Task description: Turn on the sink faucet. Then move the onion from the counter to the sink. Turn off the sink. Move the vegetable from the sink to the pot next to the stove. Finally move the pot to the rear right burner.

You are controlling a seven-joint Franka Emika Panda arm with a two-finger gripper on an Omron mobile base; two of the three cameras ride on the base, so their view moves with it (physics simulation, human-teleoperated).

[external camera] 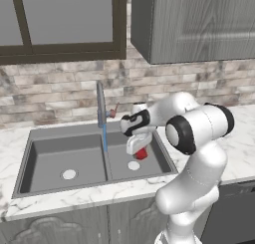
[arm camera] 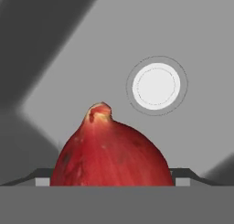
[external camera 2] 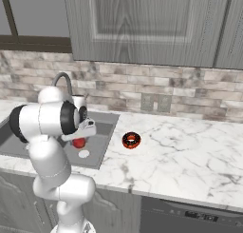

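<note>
Onion (arm camera: 112, 147) held in the gripper above the sink (external camera: 89, 185) floor
Hand view is showing jaws holding it; right base view is showing a ring (external camera 2: 131, 140) on the counter (external camera 2: 190, 156).

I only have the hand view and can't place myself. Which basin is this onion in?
Observer: The right basin of the sink. The onion is held in the gripper, above the basin floor.
Operator: Is the water running?
Observer: Yes. A thin blue stream falls from the faucet by the divider, left of the onion.
Operator: Anything on the counter?
Observer: A round red-orange thing with a dark centre lies on the counter, right of the sink.
</note>
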